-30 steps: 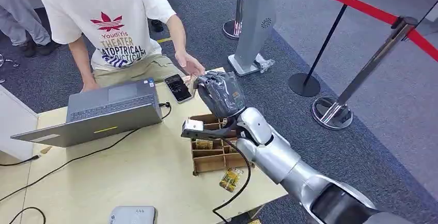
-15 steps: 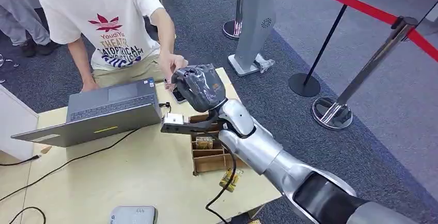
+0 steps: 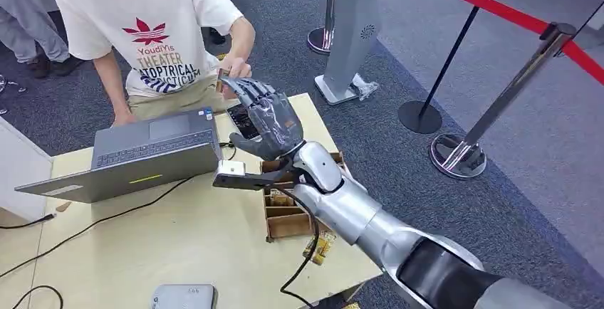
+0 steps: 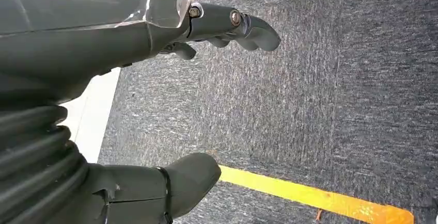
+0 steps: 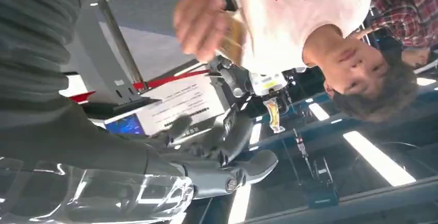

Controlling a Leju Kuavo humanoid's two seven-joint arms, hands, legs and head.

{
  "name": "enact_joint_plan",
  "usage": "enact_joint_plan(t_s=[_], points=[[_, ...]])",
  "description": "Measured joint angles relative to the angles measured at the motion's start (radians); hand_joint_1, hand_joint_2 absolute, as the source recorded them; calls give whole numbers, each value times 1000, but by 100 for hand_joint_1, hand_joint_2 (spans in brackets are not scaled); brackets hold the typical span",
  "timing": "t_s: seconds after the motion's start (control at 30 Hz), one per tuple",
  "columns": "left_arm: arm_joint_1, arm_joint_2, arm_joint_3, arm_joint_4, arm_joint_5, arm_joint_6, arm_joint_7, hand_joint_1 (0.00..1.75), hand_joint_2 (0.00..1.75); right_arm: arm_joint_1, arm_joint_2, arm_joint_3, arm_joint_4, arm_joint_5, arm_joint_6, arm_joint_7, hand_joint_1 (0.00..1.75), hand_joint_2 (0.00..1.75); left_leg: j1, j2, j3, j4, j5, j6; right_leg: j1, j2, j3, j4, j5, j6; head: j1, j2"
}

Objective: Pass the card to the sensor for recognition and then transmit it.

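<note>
A: Where is the card?
B: Just past the right hand's fingertips, pinched in the person's hand; too blurred to tell its long axis.
A: The robot's hands?
B: Right spread, holding nothing. Left hand loosely apart, holding nothing, above carpet.

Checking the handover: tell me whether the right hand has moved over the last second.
Yes. The right hand has swung left and away from the robot, from over the wooden organizer toward the person's hand, fingers now spread.
</note>
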Motion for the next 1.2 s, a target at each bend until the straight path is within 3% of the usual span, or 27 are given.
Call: enact_joint_plan(t_s=[0.23,0.37,0.53,0.8,1.13,1.17,1.2], points=[[1,0,1,0,6,0,1,0,175,49,11,10,-68,-202,39,-56,0,175,0,0,0,0,0,0,0,0,0,0,0,0,0,0],[2,-1,6,0,10,0,3,0,175,110,19,13,-155,-448,178,-86,0,175,0,0,0,0,0,0,0,0,0,0,0,0,0,0],[3,-1,11,0,6,-2,3,0,175,217,21,19,-279,-626,275,-105,0,175,0,0,0,0,0,0,0,0,0,0,0,0,0,0],[3,-2,18,0,-2,-2,3,0,175,364,21,43,-422,-675,300,-118,0,175,0,0,0,0,0,0,0,0,0,0,0,0,0,0],[3,-4,22,0,-2,-2,14,0,175,448,21,50,-457,-771,350,-129,0,175,0,0,0,0,0,0,0,0,0,0,0,0,0,0],[3,-5,22,0,-2,-1,14,0,175,451,21,51,-457,-782,356,-130,0,0,0,0,0,0,0,0,0,0,0,0,0,0,0,0],[3,-6,22,0,-2,-1,15,0,175,454,21,52,-456,-792,362,-131,0,0,0,0,0,0,0,0,0,0,0,0,0,0,0,0]])
